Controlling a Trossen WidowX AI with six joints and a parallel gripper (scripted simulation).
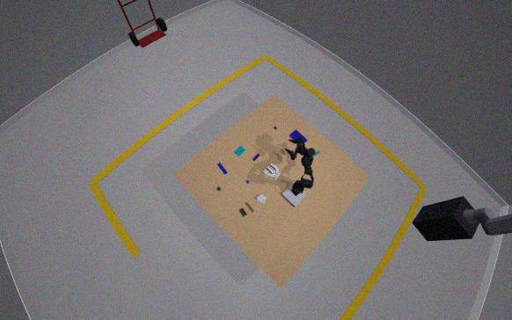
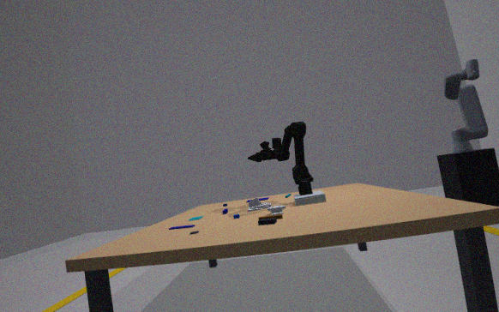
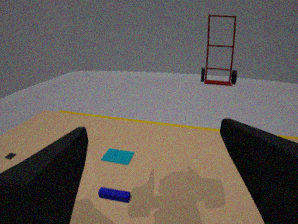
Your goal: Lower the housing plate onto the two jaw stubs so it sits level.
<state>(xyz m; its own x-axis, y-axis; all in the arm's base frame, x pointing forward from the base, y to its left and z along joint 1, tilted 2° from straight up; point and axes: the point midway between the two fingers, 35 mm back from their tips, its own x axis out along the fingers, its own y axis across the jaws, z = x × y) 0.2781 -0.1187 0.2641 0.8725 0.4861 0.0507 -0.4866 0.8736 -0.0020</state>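
Above the wooden table [image 1: 280, 246] [image 2: 315, 227] [image 3: 30, 145], the spread claw [image 1: 289, 147] [image 2: 249, 158] [image 3: 156, 129] points toward the hand truck [image 1: 152, 39] [image 3: 218, 83].

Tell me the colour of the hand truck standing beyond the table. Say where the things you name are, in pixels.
The hand truck [image 1: 152, 39] [image 3: 218, 83] has a red frame and black wheels, clearest in the wrist view.

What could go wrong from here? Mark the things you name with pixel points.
The end effector [image 1: 290, 147] [image 2: 249, 158] [image 3: 156, 129] is open high over the table [image 1: 280, 264] [image 2: 358, 223] [image 3: 30, 135]; a low approach might knock the dark blue bar [image 1: 256, 156] [image 2: 225, 211] [image 3: 114, 195]. The white parts [image 1: 272, 170] [image 2: 259, 206] sit outside the wrist view, so alignment could be off.
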